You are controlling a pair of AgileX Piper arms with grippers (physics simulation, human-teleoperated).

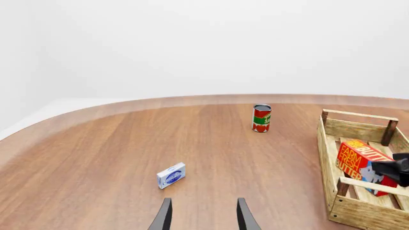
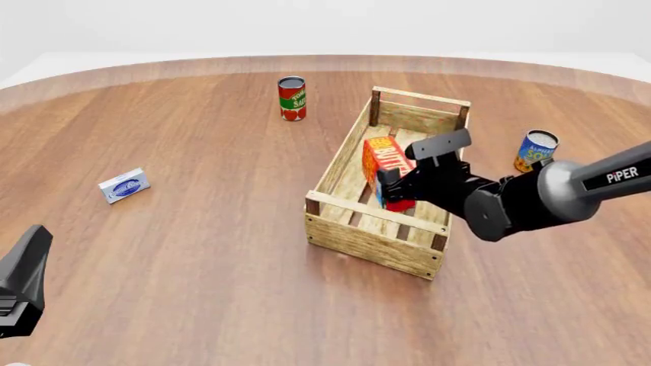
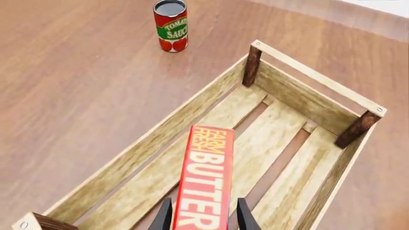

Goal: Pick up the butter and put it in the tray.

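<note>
Butter (image 3: 206, 177): red rectangular carton, white "FARM FRESH BUTTER" lettering along one narrow face, blue and orange panels on another. We find it inside the tray (image 2: 336, 171), standing on a narrow edge over the slatted floor, its long axis running along the tray's length, near to far. Whether it rests on the slats or hangs just above them we cannot tell.

Right gripper (image 3: 200, 218): dark fingers clamped on the butter's two broad faces at its near end.

Tray: large open-topped crate of pale rough wood, slats with gaps between, dark brown corner posts. It holds the butter and nothing else we can see.

Tomato sauce can (image 2: 292, 98): red and green cylinder, upright, on the table far and left of the tray, well apart from it.

Second can (image 2: 535, 151): blue and orange, upright, right of the tray.

Small packet (image 2: 124, 185): white and blue, flat box, far left on the table.

Table (image 2: 203, 259): rectangular, brown wood grain.

Left gripper (image 1: 203, 218): fingers apart, holding nothing, over the near left table.
</note>
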